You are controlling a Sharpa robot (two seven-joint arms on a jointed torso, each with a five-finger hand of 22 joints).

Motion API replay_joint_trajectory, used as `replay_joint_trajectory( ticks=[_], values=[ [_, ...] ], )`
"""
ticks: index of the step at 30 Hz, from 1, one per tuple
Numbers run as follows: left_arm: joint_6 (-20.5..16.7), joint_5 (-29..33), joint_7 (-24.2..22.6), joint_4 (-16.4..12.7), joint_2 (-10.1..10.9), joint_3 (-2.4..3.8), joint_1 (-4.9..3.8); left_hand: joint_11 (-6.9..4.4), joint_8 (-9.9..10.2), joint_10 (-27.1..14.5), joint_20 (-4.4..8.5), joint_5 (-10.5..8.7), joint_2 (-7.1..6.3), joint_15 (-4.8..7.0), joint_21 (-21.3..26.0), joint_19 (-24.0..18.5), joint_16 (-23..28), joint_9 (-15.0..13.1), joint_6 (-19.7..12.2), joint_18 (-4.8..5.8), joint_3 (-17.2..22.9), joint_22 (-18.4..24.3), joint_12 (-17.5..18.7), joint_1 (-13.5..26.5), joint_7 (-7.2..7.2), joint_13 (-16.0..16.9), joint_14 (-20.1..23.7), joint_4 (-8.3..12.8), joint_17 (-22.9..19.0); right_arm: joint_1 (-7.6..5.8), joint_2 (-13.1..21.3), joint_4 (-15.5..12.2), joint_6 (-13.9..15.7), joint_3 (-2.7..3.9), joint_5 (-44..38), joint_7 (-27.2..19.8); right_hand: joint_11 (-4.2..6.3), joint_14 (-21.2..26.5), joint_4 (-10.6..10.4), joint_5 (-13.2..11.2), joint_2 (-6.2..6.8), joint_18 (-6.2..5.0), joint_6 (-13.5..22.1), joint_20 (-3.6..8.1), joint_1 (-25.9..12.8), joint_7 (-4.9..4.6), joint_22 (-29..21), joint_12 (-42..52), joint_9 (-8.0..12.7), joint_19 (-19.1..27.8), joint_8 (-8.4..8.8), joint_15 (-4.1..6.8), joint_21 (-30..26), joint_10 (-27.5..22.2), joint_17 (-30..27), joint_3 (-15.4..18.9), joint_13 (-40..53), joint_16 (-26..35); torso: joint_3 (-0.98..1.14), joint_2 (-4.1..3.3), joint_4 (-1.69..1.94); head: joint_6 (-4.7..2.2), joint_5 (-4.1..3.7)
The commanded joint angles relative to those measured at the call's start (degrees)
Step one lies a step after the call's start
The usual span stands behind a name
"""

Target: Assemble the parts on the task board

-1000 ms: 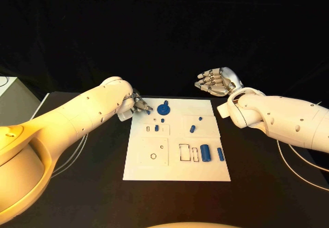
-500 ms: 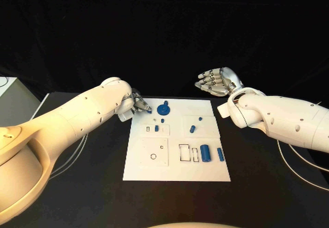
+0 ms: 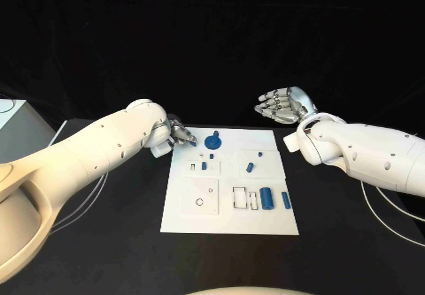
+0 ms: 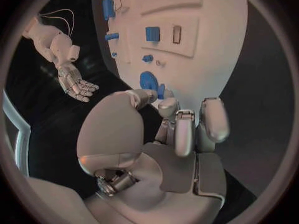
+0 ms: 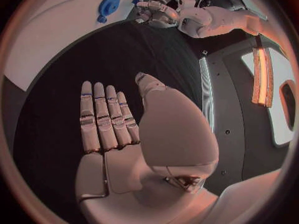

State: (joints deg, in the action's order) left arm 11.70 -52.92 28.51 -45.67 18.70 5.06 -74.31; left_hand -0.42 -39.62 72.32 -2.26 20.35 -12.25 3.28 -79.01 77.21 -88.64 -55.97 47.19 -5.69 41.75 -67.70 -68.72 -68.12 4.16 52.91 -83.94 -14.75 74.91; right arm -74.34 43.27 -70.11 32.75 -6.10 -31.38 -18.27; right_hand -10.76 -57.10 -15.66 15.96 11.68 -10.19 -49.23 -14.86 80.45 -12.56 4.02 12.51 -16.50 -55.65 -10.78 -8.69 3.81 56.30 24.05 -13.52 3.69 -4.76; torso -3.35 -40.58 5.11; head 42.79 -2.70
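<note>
The black table [image 3: 106, 246] carries the white task board [image 3: 228, 218] at its middle, long side running away from the robot, presumably so both arms can reach it; the board is a flat plate with outlined recesses, several of them not yet filled, so the assembly looks far from finished. The right hand [image 3: 284, 103] hovers beyond the board's far right corner, off the board and past the table's far edge, fingers straight and side by side with nothing in them, most likely parked clear of the work; the right wrist view shows its flat palm and fingers the same way. The left hand [image 3: 175, 136] sits at the board's far left corner, fingers drawn together with the tips at a small blue piece [image 3: 192, 145] just inside that corner; whether it truly pinches the piece I cannot tell. Just beside it stands the round blue part [image 3: 212, 141], disc-shaped with a hole at its centre, near the far edge; the remaining blue parts [image 3: 266, 200] are short cylinders and pegs, mostly toward the right edge.
</note>
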Motion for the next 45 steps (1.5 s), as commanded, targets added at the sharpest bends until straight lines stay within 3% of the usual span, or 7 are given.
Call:
replay_joint_trajectory(
  ticks=[1, 10, 15, 21, 30, 41, 45],
  values=[
    [-0.73, 2.19, 1.76, -3.29, 1.89, 0.04, -0.09, -0.12, -0.46, 0.45, 0.06, 1.43, -0.11, 0.62, -0.35, 0.42, -0.14, -0.47, 0.63, 0.77, 10.76, -0.34, -0.32, 1.02, -0.24, 0.33, -5.21, 11.26, 12.15, 0.02, 0.24, 0.04, -0.32, 0.04, -0.01, -0.84, -0.08, 0.4, -0.04, 0.38, -0.42, -0.38, -0.31, -0.09, 0.04, -1.69, -0.05, -0.36, 0.07, 0.47, 0.37, 0.07, -0.04, 0.0, -0.04, 0.22, -0.01, 0.29, 0.0, 0.72, 0.55, 0.43, -0.29],
    [-4.81, 1.68, 2.92, -12.46, 7.66, -0.03, -0.04, -0.44, -1.21, 1.2, 0.31, 3.75, -0.48, 0.92, -0.65, 0.73, -0.15, -1.26, 1.06, 0.87, 11.41, -0.84, -1.03, 2.23, -0.57, 1.26, -5.23, 11.99, 12.18, 0.19, 0.8, 0.39, -0.12, 0.01, 0.04, -0.94, -0.08, 0.39, -0.04, 0.41, -0.43, -0.39, -0.32, -0.09, 0.04, -1.69, -0.06, -0.37, 0.07, 0.48, 0.38, 0.07, -0.03, 0.01, -0.07, 0.24, -0.02, 0.3, -0.12, 1.67, 1.18, 1.03, -0.69],
    [-6.69, 0.32, 2.97, -16.92, 9.6, -1.18, 0.02, -0.57, -1.45, 1.69, 0.4, 4.51, -0.65, 1.04, -0.88, 0.99, -0.16, -1.48, 1.26, 0.96, 11.64, -1.28, -1.52, 2.59, -0.71, 1.91, -5.25, 12.22, 12.22, 0.34, 0.93, 0.46, -0.2, -0.01, 0.22, -0.91, -0.08, 0.39, -0.04, 0.41, -0.43, -0.39, -0.32, -0.09, 0.04, -1.69, -0.06, -0.37, 0.07, 0.48, 0.38, 0.07, -0.03, 0.01, -0.07, 0.24, -0.02, 0.3, -0.29, 1.99, 1.43, 1.6, -0.69],
    [-7.92, -2.9, 2.72, -20.2, 10.22, -2.34, 0.27, -0.6, -1.51, 1.81, 0.42, 4.68, -0.7, 1.07, -0.98, 1.09, -0.18, -1.52, 1.31, 1.0, 11.7, -1.45, -1.65, 2.67, -0.74, 2.09, -5.26, 12.29, 12.26, 0.54, 0.91, 0.48, -0.32, -0.02, 0.3, -0.87, -0.09, 0.39, -0.04, 0.53, -0.43, -0.39, -0.32, -0.1, 0.07, -1.7, -0.09, -0.4, 0.07, 0.5, 0.42, 0.06, -0.02, 0.0, -0.15, 0.3, -0.02, 0.32, -0.41, 2.11, 1.53, 1.76, -0.47],
    [-7.91, -5.22, 2.66, -22.03, 10.27, -3.59, 1.44, -0.62, -1.53, 1.84, 0.42, 4.74, -0.72, 1.09, -1.03, 1.15, -0.2, -1.54, 1.34, 1.02, 11.73, -1.55, -1.68, 2.69, -0.76, 2.12, -5.27, 12.33, 12.31, 0.68, 0.88, 0.48, -0.42, -0.03, 0.32, -0.81, -0.09, 0.39, -0.04, 0.53, -0.43, -0.39, -0.32, -0.1, 0.07, -1.7, -0.09, -0.4, 0.07, 0.5, 0.42, 0.06, -0.02, 0.0, -0.15, 0.3, -0.02, 0.32, -0.31, 1.95, 1.41, 1.87, -0.23],
    [-4.04, -4.39, 2.03, -20.95, 9.25, -4.08, 3.31, -0.67, -1.5, 1.64, 0.42, 4.6, -0.78, 1.13, -0.81, 0.88, -0.24, -1.56, 1.32, 0.93, 11.81, -1.1, -1.43, 2.62, -0.79, 1.71, -5.3, 12.56, 12.42, 0.74, 0.74, 0.4, -0.48, -0.03, 0.32, -0.78, -0.1, 0.4, -0.06, 0.62, -0.45, -0.39, -0.31, -0.11, 0.06, -1.72, -0.12, -0.44, 0.08, 0.53, 0.46, 0.04, -0.02, -0.04, -0.23, 0.36, -0.03, 0.35, -0.28, 1.71, 1.26, 2.04, -0.17],
    [-3.75, -4.51, 1.63, -20.16, 8.91, -4.12, 3.6, -0.67, -1.5, 1.64, 0.42, 4.59, -0.78, 1.13, -0.81, 0.88, -0.24, -1.56, 1.32, 0.93, 11.81, -1.1, -1.44, 2.61, -0.79, 1.72, -5.3, 12.57, 12.42, 0.75, 0.76, 0.36, -0.5, -0.03, 0.32, -0.75, -0.1, 0.4, -0.06, 0.62, -0.45, -0.39, -0.31, -0.11, 0.06, -1.72, -0.12, -0.44, 0.08, 0.53, 0.46, 0.04, -0.02, -0.04, -0.23, 0.36, -0.03, 0.35, -0.28, 1.69, 1.3, 2.27, -0.27]
  ],
)
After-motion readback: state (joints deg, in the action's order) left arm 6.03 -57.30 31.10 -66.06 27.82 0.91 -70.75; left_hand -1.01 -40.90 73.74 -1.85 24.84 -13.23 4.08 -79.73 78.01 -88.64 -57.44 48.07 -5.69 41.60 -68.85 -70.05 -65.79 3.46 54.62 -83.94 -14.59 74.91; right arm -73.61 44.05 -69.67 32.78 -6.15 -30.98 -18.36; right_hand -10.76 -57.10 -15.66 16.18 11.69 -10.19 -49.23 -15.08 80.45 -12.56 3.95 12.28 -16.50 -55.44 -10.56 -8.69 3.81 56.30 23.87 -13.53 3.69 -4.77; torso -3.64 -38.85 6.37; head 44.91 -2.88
